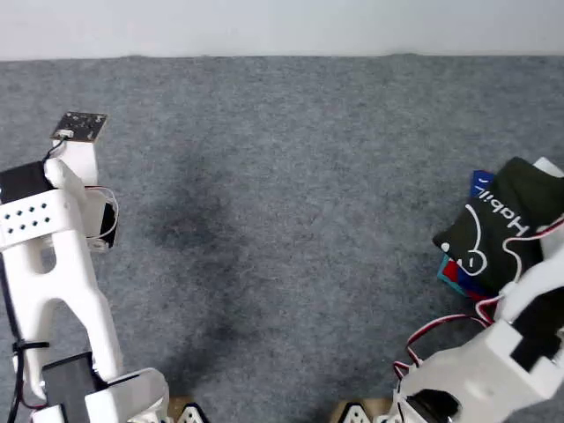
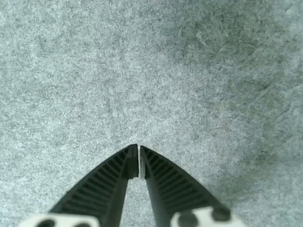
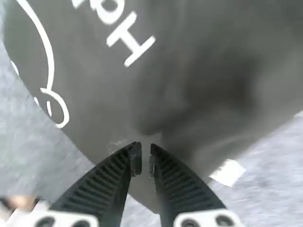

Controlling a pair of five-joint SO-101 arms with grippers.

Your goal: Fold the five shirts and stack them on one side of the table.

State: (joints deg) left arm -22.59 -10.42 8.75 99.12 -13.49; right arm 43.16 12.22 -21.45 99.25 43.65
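Shirts (image 1: pixel 507 220) are sitting folded in a pile at the right edge of the high view, with a black shirt (image 3: pixel 199 71) with white print on top and coloured edges (image 1: pixel 451 270) peeking out at the pile's lower left. Right claw (image 3: pixel 142 158) is hanging over the black shirt, tips nearly pressed together with a thin slit, the shirt pinched between them. Left claw (image 2: pixel 139 161) is hovering over bare gray table (image 1: pixel 282 176) at the left side, tips pressed together, gripping nothing.
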